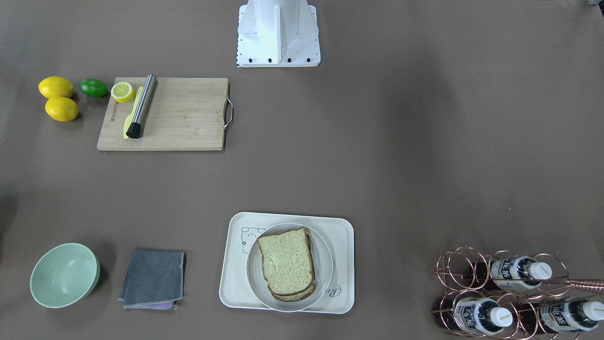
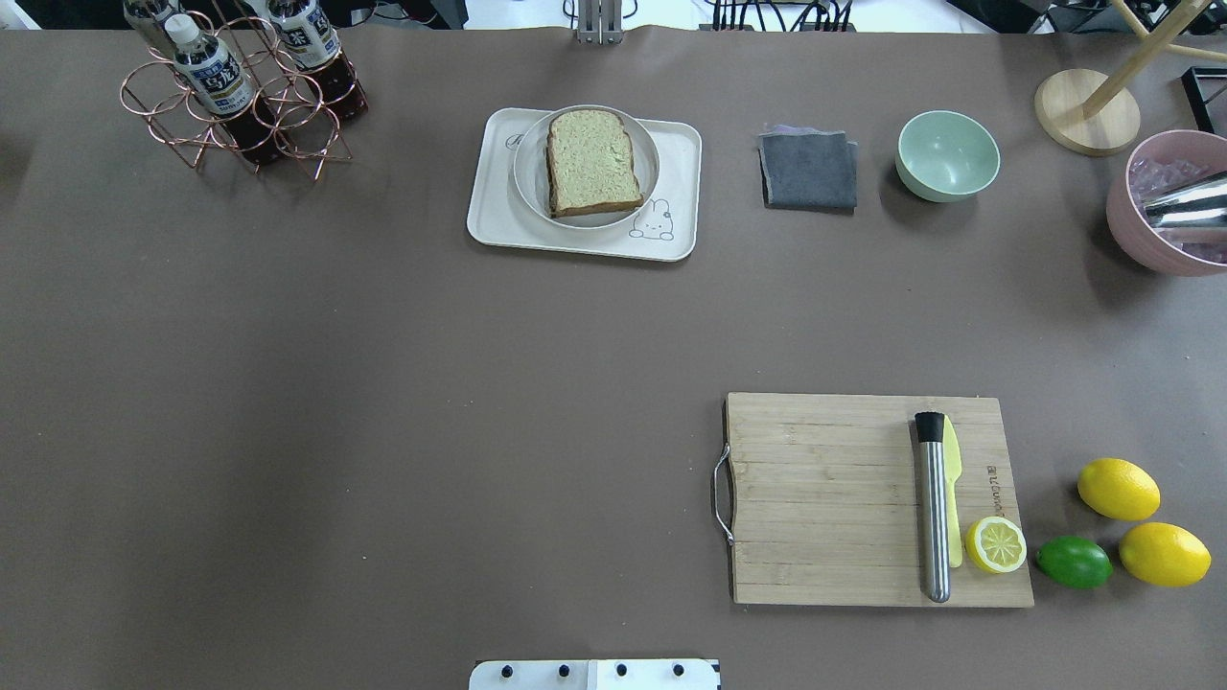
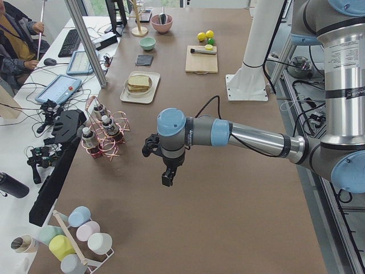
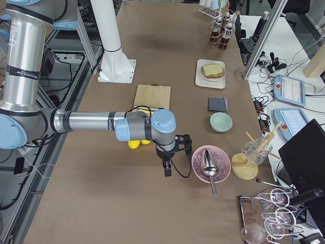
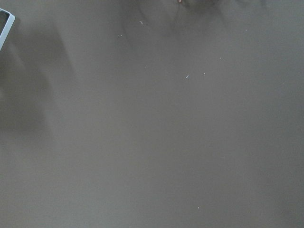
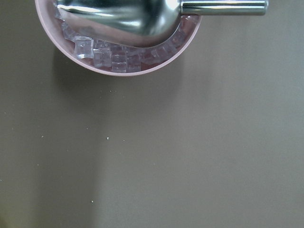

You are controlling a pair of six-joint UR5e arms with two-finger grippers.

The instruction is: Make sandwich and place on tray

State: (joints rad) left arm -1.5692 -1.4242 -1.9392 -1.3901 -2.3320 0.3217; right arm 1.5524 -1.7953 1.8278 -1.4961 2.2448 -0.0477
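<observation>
The sandwich, stacked slices of speckled bread with brown crusts, lies on a round white plate that sits on the cream tray at the table's far side. No egg shows. My left gripper hangs over bare table near the bottle rack, far from the tray. My right gripper hangs beside the pink bowl. Both show only in the side views, so I cannot tell whether they are open or shut.
A wooden cutting board holds a steel rod, a yellow knife and a lemon half. Lemons and a lime lie beside it. A grey cloth, green bowl, pink ice bowl with scoop and bottle rack stand around.
</observation>
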